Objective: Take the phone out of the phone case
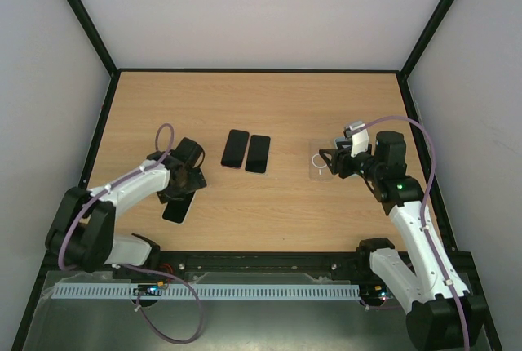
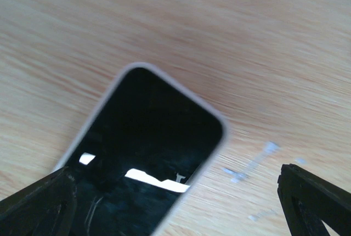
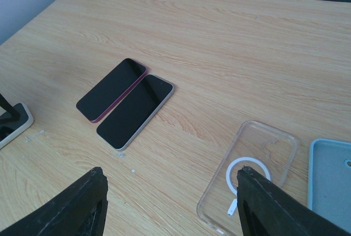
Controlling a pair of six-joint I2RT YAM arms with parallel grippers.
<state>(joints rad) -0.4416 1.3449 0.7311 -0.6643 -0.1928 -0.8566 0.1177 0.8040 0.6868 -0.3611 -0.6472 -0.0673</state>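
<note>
1. The phone point(image 2: 148, 153) is lying screen-up on the counter point(image 2: 247, 38).
2. The left pincer point(image 2: 174, 192) is hovering over it, spread wide; the right pincer point(image 3: 170, 175) is gaping too, empty.
3. Probably stiff and slick; gripping its long edges is looking safest.

Wooden table point(image 1: 269, 106) bordered by black frame point(image 1: 261, 70).

Black-screened phone point(image 2: 142, 159), pale rim, lying flat, screen up
</note>
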